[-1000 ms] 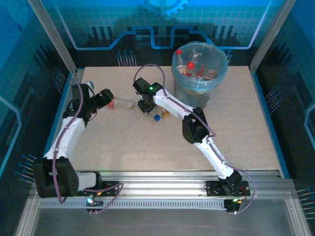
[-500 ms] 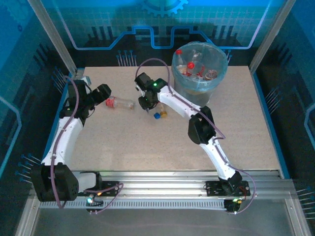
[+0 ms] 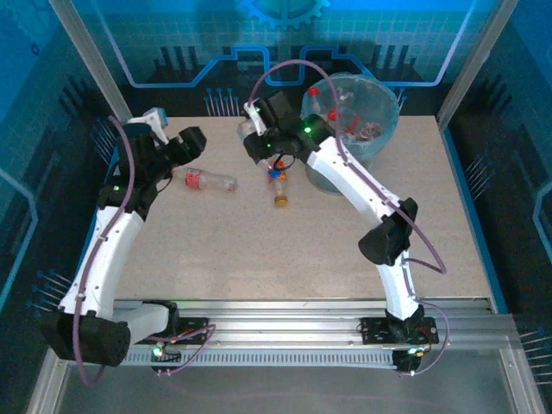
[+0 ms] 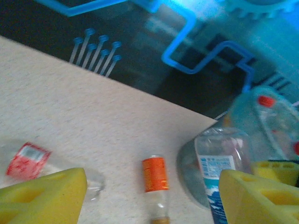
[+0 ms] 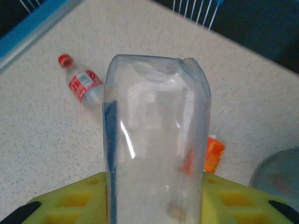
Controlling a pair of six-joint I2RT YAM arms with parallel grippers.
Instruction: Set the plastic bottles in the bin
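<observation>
**Right arm raised with a bottle; left arm moved toward the far edge**

Compared with one second earlier, the right arm has lifted off the middle of the table (image 3: 259, 250) and swung toward the far side. The left arm has moved toward the far left corner.

1. Bin (image 3: 362, 168): stands at the far right of the table, lined with a pale blue bag. Several bottles (image 3: 335, 116) with red caps lie inside.
2. Right gripper (image 3: 259, 136): raised just left of the bin, closed on a clear bottle (image 5: 156, 140). The yellow fingers (image 5: 70, 203) press both sides of it.
3. Left gripper (image 3: 191, 140): above the far left of the table, jaws wide apart with nothing between them.
4. Red-labelled bottle (image 3: 205, 179): lies flat on the table just near of the left gripper, not gripped.
5. Orange-labelled bottle (image 3: 280, 185): lies flat on the table below the right gripper, near the bin's left side.
</observation>
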